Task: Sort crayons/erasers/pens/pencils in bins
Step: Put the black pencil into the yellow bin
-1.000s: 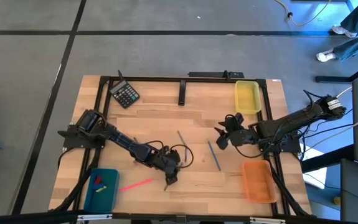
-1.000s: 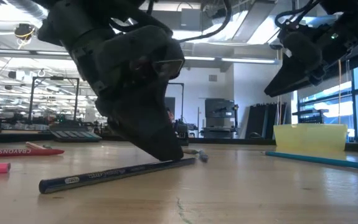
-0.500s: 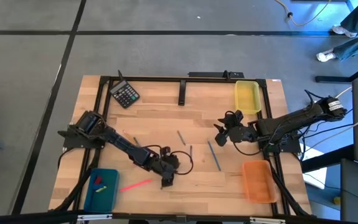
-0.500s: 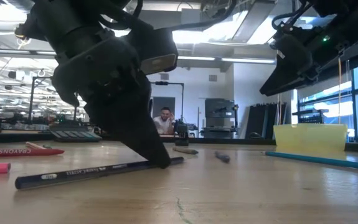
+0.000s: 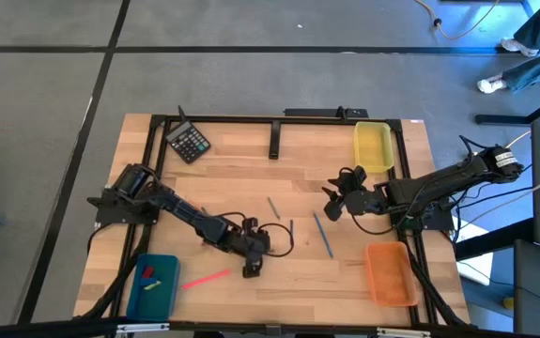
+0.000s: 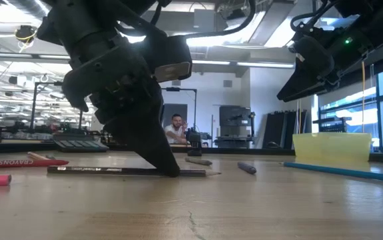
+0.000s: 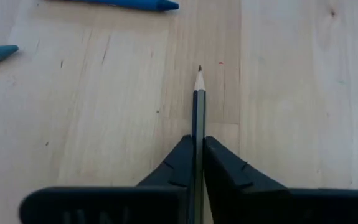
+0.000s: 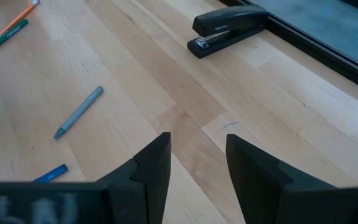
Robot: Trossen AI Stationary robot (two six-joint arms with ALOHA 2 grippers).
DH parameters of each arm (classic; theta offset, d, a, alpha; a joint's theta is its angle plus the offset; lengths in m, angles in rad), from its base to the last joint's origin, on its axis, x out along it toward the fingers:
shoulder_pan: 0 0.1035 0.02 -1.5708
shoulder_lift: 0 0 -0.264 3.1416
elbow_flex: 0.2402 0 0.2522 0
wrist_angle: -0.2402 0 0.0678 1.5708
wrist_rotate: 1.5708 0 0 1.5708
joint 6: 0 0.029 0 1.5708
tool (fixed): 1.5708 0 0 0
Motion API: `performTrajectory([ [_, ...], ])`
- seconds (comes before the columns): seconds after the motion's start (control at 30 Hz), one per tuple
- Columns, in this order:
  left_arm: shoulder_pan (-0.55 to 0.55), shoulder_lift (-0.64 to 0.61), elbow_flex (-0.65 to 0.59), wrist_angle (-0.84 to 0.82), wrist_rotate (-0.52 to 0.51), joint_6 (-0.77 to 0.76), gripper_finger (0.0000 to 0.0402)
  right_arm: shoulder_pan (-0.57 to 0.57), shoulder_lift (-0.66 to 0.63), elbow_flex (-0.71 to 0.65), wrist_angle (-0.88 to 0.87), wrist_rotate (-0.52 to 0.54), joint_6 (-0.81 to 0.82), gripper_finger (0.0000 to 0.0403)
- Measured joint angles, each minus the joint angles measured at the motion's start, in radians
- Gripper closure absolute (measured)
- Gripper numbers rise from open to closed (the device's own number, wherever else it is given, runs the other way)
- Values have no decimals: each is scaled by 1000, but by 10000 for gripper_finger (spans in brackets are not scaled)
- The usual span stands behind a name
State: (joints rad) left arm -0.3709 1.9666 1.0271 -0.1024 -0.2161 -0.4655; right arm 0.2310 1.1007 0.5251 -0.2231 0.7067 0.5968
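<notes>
Three bins: yellow (image 5: 373, 146) back right, orange (image 5: 390, 273) front right, teal (image 5: 153, 284) front left. Left gripper (image 7: 198, 163) clamped on one dark pencil (image 7: 198, 102) at table centre-front — pencil flat on the wood, long axis in line with the fingers, sharpened tip pointing away from the wrist. Pink crayon (image 5: 206, 279) just beside. Right gripper (image 8: 197, 163) open, hovering near the yellow bin.

We see a pale wood table (image 5: 298, 183) with black rails. The bins are yellow (image 5: 373, 146), orange (image 5: 389, 273) and teal (image 5: 154, 286). A pink crayon (image 5: 206, 279) lies there, a blue stick (image 5: 322, 234), a grey stick (image 5: 273, 207), a black calculator (image 5: 189, 143), a black stapler (image 8: 230, 28). The pencil (image 7: 199, 106) is dark grey.
</notes>
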Motion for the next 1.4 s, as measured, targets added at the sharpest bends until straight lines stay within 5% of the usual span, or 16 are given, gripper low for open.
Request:
performTrajectory([
  [0.4,23,-23,-5,39,-15,1,390,0,0,0,2,0,-4,246],
  [0.8,69,-223,-6,2,-296,6,388,-1,51,-1,40,5,-7,246],
  [1.07,71,-304,-3,70,-456,42,388,-2,193,0,261,-102,-54,246],
  [1.23,70,-302,-3,128,-474,58,388,-9,309,0,430,-142,-52,246],
  [1.4,70,-301,-3,130,-483,58,388,-36,402,0,588,-291,-86,246],
])
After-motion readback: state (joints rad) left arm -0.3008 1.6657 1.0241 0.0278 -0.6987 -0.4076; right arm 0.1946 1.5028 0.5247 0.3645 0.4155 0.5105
